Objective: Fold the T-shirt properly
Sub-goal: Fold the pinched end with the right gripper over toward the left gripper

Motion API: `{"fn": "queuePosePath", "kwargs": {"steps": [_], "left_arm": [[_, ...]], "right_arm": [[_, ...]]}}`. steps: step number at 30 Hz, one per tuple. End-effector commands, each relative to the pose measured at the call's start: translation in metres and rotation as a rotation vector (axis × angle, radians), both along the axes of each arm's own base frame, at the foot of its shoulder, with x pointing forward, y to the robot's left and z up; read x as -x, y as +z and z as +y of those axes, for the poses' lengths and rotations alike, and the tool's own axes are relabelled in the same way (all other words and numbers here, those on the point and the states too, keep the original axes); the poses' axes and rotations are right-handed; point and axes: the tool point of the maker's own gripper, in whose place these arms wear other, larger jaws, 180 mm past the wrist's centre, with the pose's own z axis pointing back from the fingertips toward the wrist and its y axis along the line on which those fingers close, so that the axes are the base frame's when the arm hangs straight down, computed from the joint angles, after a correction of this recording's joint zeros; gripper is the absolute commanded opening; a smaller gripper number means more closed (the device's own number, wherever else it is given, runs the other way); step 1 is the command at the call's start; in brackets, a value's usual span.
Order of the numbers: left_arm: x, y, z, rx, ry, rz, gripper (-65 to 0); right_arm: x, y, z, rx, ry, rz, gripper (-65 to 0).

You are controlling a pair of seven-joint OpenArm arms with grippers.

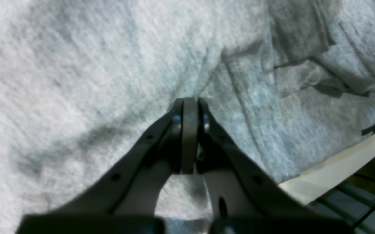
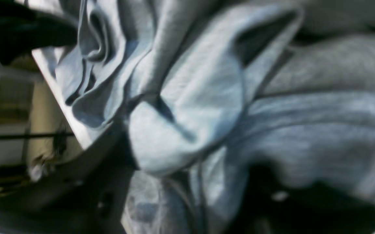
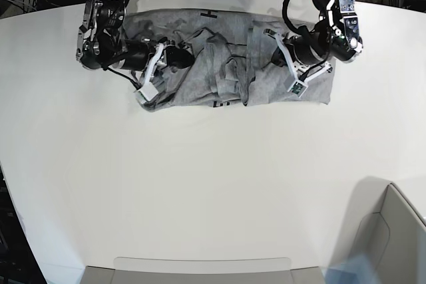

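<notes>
T-shirt (image 3: 229, 64): heather-grey, bunched in a rumpled band along the far part of the white desk (image 3: 200, 184).
Lettering: black block print shows at the folds; too little visible to read.
Left gripper (image 1: 190, 104): jaws together, held above the cloth.
Right gripper (image 3: 178, 59): in the folds at the other end; partly open, closing.

Black arms (image 3: 100, 24), white-tagged wrists, dark screwed fingers (image 1: 132, 156).

The T-shirt (image 3: 226, 64) lies bunched at the table's (image 3: 200, 184) far edge, between both arms.
</notes>
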Motion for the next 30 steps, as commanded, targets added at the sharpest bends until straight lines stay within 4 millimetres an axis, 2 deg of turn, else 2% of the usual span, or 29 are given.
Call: {"fn": "queuePosePath", "kwargs": {"steps": [1, 4, 8, 10, 12, 17, 22, 27, 30], "left_arm": [[-0.008, 0.009, 0.001, 0.007, 0.003, -0.042, -65.0], [-0.010, 0.013, 0.002, 0.004, 0.006, -0.054, -65.0], [-0.018, 0.031, 0.017, -0.029, 0.030, -0.118, -65.0], [-0.022, 0.040, 0.027, -0.043, 0.058, -0.148, -65.0], [-0.023, 0.044, 0.040, -0.056, 0.096, -0.162, -65.0], [-0.023, 0.048, 0.073, -0.086, 0.198, -0.172, -65.0], [-0.004, 0.043, 0.108, -0.129, 0.295, -0.141, -65.0], [0.020, 0.039, 0.144, -0.217, 0.320, -0.092, -65.0], [0.033, 0.039, 0.163, -0.262, 0.335, -0.068, -65.0]], "right_arm": [[0.016, -0.014, -0.008, 0.087, 0.062, 0.045, -52.5], [0.011, -0.012, -0.011, 0.089, 0.055, 0.036, -65.0], [-0.008, -0.004, -0.023, 0.114, 0.050, -0.011, -65.0], [-0.025, 0.005, -0.030, 0.124, 0.036, -0.056, -65.0], [-0.044, 0.015, -0.045, 0.146, 0.006, -0.099, -65.0], [-0.100, 0.055, -0.093, 0.208, -0.089, -0.232, -65.0], [-0.134, 0.090, -0.107, 0.235, -0.121, -0.313, -65.0], [-0.148, 0.111, -0.084, 0.224, -0.149, -0.294, -65.0], [-0.138, 0.127, -0.045, 0.224, -0.098, -0.317, -65.0]]}}
